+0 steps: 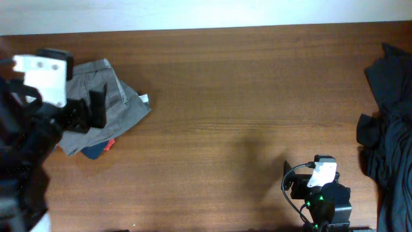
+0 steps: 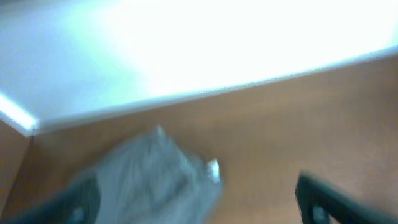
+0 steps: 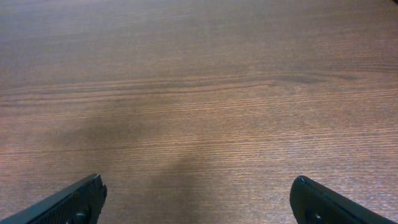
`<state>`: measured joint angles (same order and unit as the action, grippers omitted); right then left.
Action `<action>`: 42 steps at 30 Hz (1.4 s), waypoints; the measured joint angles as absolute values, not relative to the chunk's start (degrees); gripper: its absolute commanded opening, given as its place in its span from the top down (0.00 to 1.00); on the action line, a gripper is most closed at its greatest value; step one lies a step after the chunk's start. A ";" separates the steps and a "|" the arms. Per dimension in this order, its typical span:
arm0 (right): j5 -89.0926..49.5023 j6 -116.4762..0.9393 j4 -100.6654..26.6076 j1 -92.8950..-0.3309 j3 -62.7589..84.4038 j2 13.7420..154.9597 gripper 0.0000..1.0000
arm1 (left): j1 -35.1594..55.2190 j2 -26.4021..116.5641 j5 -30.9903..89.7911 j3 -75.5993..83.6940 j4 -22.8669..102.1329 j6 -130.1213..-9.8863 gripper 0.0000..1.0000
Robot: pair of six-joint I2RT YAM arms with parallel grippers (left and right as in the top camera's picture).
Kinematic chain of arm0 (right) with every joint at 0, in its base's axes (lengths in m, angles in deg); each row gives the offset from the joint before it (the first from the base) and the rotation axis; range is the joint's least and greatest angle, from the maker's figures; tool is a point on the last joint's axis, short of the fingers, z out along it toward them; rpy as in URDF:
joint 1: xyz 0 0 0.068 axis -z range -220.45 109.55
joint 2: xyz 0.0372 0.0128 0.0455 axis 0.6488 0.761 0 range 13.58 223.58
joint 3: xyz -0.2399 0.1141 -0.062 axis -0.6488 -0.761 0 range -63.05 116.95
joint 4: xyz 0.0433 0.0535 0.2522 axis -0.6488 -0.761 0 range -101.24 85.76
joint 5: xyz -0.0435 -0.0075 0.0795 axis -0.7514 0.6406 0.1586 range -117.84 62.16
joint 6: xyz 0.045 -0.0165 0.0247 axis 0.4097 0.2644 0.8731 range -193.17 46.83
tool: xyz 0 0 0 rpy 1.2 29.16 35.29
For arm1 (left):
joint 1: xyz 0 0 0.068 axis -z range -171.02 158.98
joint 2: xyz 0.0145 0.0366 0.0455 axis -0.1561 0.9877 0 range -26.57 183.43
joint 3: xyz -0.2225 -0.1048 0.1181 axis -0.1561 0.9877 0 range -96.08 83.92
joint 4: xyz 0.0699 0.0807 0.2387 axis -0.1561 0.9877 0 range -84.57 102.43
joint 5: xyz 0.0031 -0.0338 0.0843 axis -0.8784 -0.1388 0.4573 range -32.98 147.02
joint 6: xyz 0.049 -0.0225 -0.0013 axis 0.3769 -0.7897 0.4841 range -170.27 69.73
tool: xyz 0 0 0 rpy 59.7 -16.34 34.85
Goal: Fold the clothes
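A folded grey garment [image 1: 116, 96] lies at the table's left on top of a blue and a red piece [image 1: 103, 148]. My left gripper [image 1: 96, 109] is open and hovers over its left part. In the blurred left wrist view the grey garment [image 2: 149, 180] lies between and ahead of the spread fingers [image 2: 199, 202], with a white tag [image 2: 213, 169] at its corner. A pile of dark clothes [image 1: 389, 122] lies at the table's right edge. My right gripper [image 3: 198, 199] is open and empty over bare wood near the front edge, also seen from overhead [image 1: 288, 175].
The wooden table [image 1: 244, 96] runs to a white wall [image 2: 186, 43] at the back. The right arm's wrist [image 1: 325, 200] with its cable sits at the front right.
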<state>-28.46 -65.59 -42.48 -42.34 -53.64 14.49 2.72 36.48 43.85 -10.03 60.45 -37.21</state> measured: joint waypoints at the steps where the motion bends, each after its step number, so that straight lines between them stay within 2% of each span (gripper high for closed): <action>1: -28.46 -65.64 -42.46 -42.34 -53.64 14.49 0.01 | 2.72 34.97 43.15 -5.72 57.02 -36.90 0.01; 5: -28.48 -65.62 -42.44 -42.34 -53.64 14.46 0.01 | 3.20 25.57 40.15 15.92 39.56 -36.27 0.01; 8: -28.48 -65.64 -42.39 -42.34 -53.64 14.46 0.01 | 3.72 16.81 38.91 30.82 30.84 -36.14 0.01; 11: -28.48 -65.66 -42.39 -42.34 -53.64 14.46 0.01 | 3.79 7.21 38.27 43.63 25.92 -36.14 0.01; 16: -28.48 -65.62 -42.42 -42.34 -53.64 14.49 0.01 | 3.79 -7.39 37.66 58.12 24.93 -36.16 0.01; 28: -28.48 -65.64 -42.46 -42.34 -53.64 14.49 0.01 | 5.06 -24.61 38.27 71.45 23.78 -36.14 0.01; 37: -28.48 -65.64 -42.46 -42.34 -53.64 14.46 0.01 | 9.41 -25.75 45.12 81.38 10.53 -36.16 0.01; 42: -28.48 -65.64 -42.46 -42.34 -53.64 14.46 0.01 | 10.54 -25.75 46.65 82.86 9.26 -36.16 0.01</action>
<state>-28.48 -65.64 -42.46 -42.34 -53.64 14.46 10.54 -25.75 46.65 82.86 9.26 -36.16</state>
